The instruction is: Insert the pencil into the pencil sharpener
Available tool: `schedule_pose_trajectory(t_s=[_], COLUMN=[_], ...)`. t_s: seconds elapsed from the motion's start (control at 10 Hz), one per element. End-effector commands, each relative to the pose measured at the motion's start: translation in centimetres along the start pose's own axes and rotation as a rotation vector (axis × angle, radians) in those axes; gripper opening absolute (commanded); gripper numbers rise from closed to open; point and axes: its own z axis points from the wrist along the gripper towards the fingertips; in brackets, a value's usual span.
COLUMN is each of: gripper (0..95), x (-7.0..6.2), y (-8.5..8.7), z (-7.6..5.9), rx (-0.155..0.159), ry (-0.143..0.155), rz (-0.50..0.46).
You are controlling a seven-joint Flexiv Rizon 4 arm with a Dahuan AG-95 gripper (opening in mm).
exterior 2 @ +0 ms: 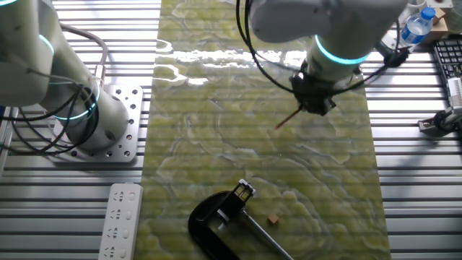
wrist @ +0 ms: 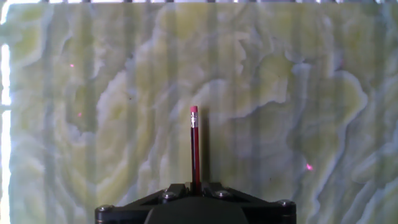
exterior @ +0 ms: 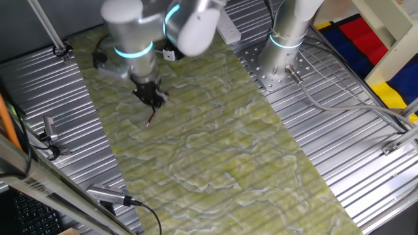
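Note:
My gripper (exterior: 151,101) is shut on the red pencil (exterior: 151,119) and holds it above the green patterned mat, at the mat's far left part. In the other fixed view the gripper (exterior 2: 312,108) hangs over the right side of the mat and the pencil (exterior 2: 287,119) slants down-left from it. In the hand view the pencil (wrist: 194,149) sticks straight out between the jaws of the gripper (wrist: 194,185), pink eraser end away from me. The black pencil sharpener (exterior 2: 215,217) sits at the mat's near edge, well apart from the pencil.
A white power strip (exterior 2: 119,220) lies left of the sharpener on the metal table. A small brown block (exterior 2: 273,218) lies on the mat near the sharpener. A second arm's base (exterior 2: 97,123) stands at the left. A water bottle (exterior 2: 419,25) and keyboard (exterior 2: 447,58) are at the right.

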Motion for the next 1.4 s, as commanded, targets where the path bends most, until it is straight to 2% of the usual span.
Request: schedule_pose_trajectory(t_s=[0.1,0.2,0.3,0.5,1.0,1.4], gripper=[0.0,0.0,0.0,0.0,0.0,0.0], x=[3.4,4.2,4.5,4.8,7.2,8.0], y=[-1.5,-1.4,-1.4,-1.2,-1.8,-2.1], z=[-1.8,-1.9,-2.0,-2.0,-2.1,-1.7], rx=[-0.003,-0.002,0.001,0.024,0.030,0.031], ry=[0.002,0.008,0.029,0.095,0.104,0.100], rz=[-0.092,-0.092,-0.108,-0.136,-0.174,-0.177])
